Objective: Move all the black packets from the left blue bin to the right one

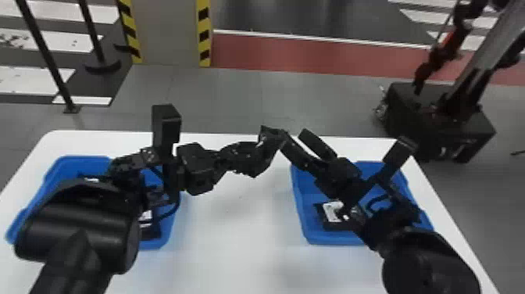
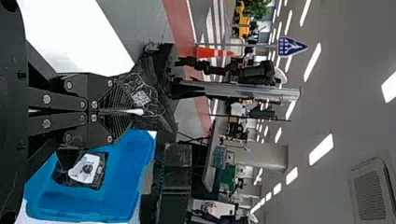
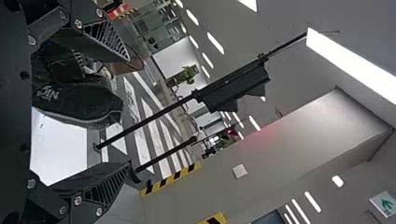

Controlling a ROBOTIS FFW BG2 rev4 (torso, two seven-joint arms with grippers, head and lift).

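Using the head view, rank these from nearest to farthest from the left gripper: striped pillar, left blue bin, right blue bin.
1. Right blue bin, just to the right of the left gripper.
2. Left blue bin, on the left.
3. Striped pillar, beyond the table.

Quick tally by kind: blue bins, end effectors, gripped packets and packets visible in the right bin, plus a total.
Blue bins: 2
End effectors: 2
Gripped packet: 1
Packet visible in the right bin: 1
Total: 6
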